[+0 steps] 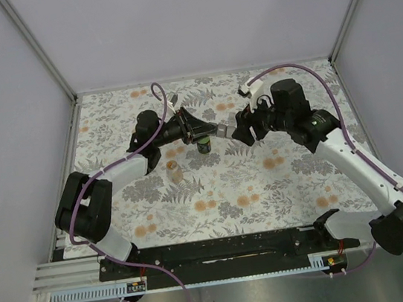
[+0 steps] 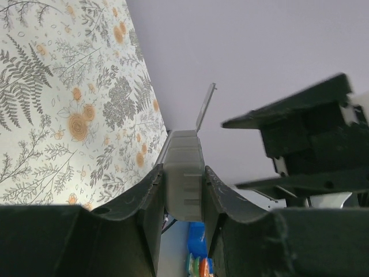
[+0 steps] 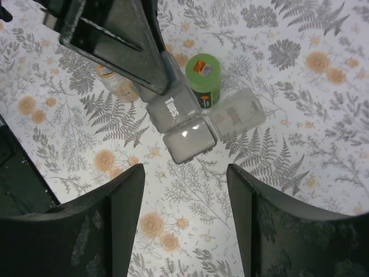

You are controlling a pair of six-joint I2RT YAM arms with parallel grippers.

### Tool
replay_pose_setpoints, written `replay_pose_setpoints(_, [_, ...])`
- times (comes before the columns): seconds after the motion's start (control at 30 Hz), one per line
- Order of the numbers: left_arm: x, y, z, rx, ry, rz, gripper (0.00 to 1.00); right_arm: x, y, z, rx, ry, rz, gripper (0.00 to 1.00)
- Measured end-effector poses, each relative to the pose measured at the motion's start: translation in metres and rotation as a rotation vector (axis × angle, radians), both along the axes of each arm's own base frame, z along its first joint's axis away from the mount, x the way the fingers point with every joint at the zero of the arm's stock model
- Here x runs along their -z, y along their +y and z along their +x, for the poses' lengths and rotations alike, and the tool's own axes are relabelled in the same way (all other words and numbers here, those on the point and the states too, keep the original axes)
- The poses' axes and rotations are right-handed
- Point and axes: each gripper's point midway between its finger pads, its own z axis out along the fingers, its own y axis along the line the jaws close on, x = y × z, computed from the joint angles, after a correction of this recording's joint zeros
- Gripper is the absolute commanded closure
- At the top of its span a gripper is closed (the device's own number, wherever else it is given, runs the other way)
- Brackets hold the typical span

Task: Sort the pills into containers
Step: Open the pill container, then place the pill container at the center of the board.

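A translucent pill organizer (image 3: 181, 124) marked "Tues" hangs above the floral table, one lid (image 3: 236, 115) flipped open. My left gripper (image 2: 183, 173) is shut on its end (image 2: 184, 173), the strip pinched between both fingers. In the top view the left gripper (image 1: 210, 129) holds the organizer (image 1: 222, 128) over a green bottle (image 1: 205, 147). The green bottle (image 3: 204, 78) stands upright, something orange showing at its top. My right gripper (image 3: 184, 190) stands open and empty, just short of the organizer's free end; from above the right gripper (image 1: 240, 132) faces the left one. Loose pills are not visible.
A small clear bottle (image 1: 176, 172) with an orange-banded label (image 3: 118, 83) stands left of the green one. Grey walls enclose the table on three sides. The right arm's black body (image 2: 305, 150) fills the right of the left wrist view.
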Motion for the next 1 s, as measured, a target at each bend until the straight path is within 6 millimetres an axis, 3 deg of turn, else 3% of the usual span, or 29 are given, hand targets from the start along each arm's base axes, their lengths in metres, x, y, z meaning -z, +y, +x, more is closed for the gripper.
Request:
replay_pose_setpoints(0.17, [0.008, 0.001, 0.000, 0.001, 0.020, 0.030, 1.00, -0.025, 0.017, -0.013, -0.088, -0.112, -0.086, 0.31])
replay_pose_setpoints(0.33, [0.011, 0.001, 0.000, 0.003, 0.022, 0.051, 1.00, -0.042, 0.030, -0.009, -0.143, -0.177, -0.166, 0.29])
replay_pose_setpoints(0.6, [0.015, 0.000, 0.001, 0.010, 0.023, 0.084, 1.00, -0.014, 0.044, -0.003, -0.236, -0.161, -0.361, 0.28])
replay_pose_setpoints(1.0, [0.020, 0.000, -0.003, 0.027, 0.031, 0.106, 1.00, 0.016, 0.045, 0.002, -0.289, -0.134, -0.505, 0.28])
